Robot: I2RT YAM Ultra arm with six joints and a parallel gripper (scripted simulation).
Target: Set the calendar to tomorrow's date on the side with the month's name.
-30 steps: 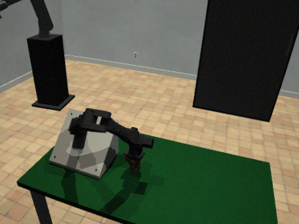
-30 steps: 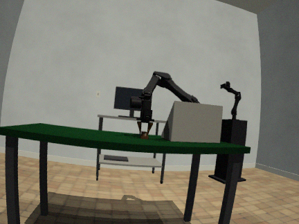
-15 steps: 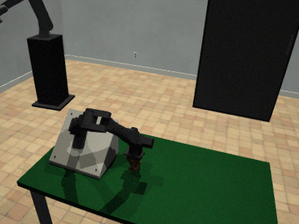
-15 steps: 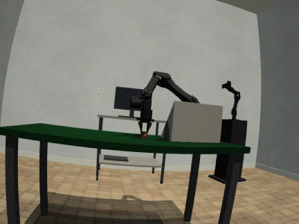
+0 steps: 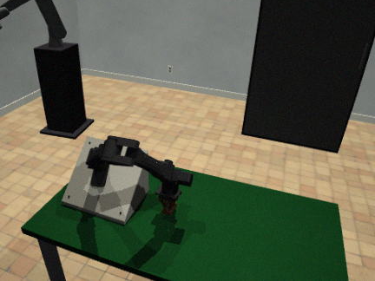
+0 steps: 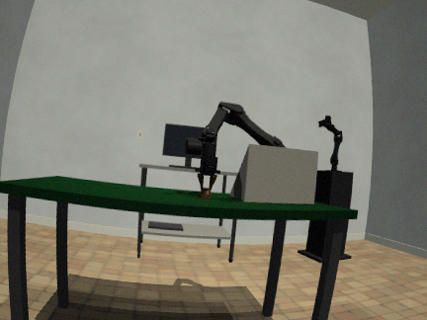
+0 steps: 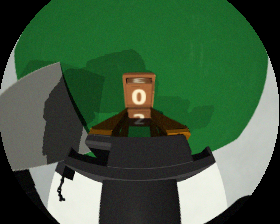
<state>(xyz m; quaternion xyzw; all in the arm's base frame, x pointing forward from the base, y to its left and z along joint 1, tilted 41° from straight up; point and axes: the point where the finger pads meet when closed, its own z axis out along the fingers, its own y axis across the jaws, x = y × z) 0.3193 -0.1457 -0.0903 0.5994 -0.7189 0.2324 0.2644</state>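
A small brown wooden cube [image 7: 138, 95] with a white 0 on the face toward the wrist camera sits between my fingers. My gripper [image 7: 139, 110] is shut on this cube, low over the green table. In the top view the gripper [image 5: 168, 206] points down just right of the grey base block, with the brown cube at its tips. In the exterior view the gripper [image 6: 206, 190] holds the cube [image 6: 206, 194] at the table surface. I cannot tell whether the cube touches the table. The brown tray shows just beyond the 0 face, but no second cube is visible in any view.
The grey wedge-shaped arm base [image 5: 104, 186] stands on the table's left part, close to the gripper. The green table [image 5: 243, 224] extends to the right. A black cabinet [image 5: 310, 59] and a black pedestal [image 5: 61, 89] stand on the floor beyond.
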